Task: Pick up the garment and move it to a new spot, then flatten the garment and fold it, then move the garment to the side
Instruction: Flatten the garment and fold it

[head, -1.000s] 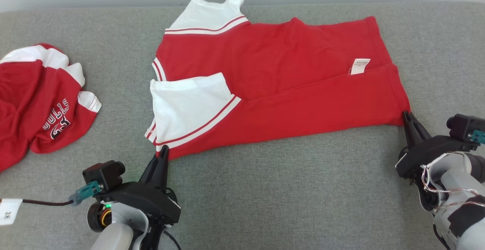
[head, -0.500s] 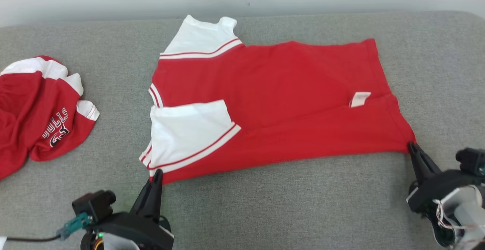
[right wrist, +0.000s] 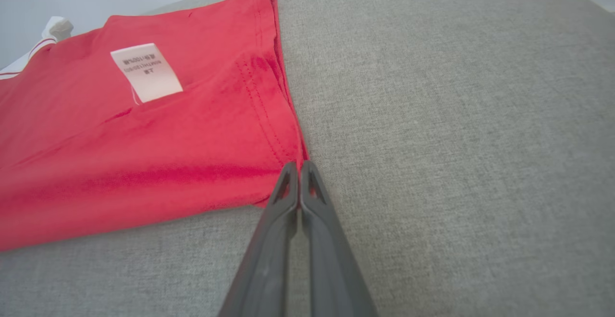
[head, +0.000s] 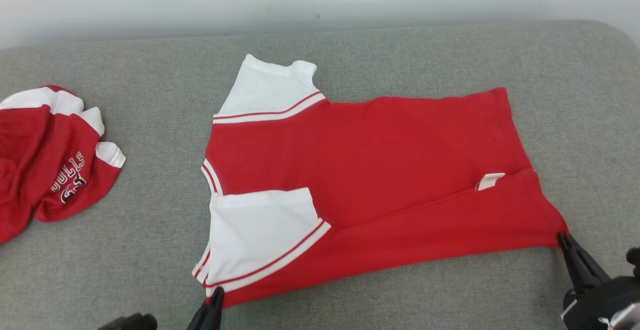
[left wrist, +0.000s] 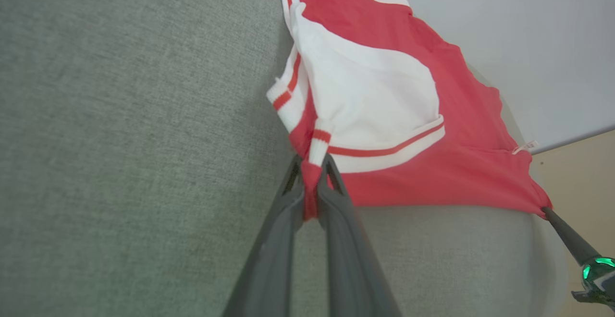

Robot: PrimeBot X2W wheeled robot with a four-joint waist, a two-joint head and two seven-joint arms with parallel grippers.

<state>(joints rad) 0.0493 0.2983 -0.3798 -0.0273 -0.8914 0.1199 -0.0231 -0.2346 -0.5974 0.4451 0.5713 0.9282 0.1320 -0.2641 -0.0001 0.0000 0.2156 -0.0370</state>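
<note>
The red shirt with white sleeves lies flat in the middle of the grey cushion, collar end toward 9 o'clock and hem toward 3 o'clock. Its near long edge is already turned over onto the body, with the white tag showing by the hem. The near edge is drawn taut between two pinched corners, apparently so the cloth stays smooth and straight for the fold. At 7 o'clock of the shirt, the left end effector is clamped on the shoulder corner just below the white sleeve, with a tongue of red cloth squeezed between its fingers. At 4 o'clock, the right end effector is closed on the hem corner, which is pulled to a point. Both reach in low from the near side, fingers angled up toward 12 o'clock. A second, crumpled red shirt sits well apart at 9 o'clock.
</note>
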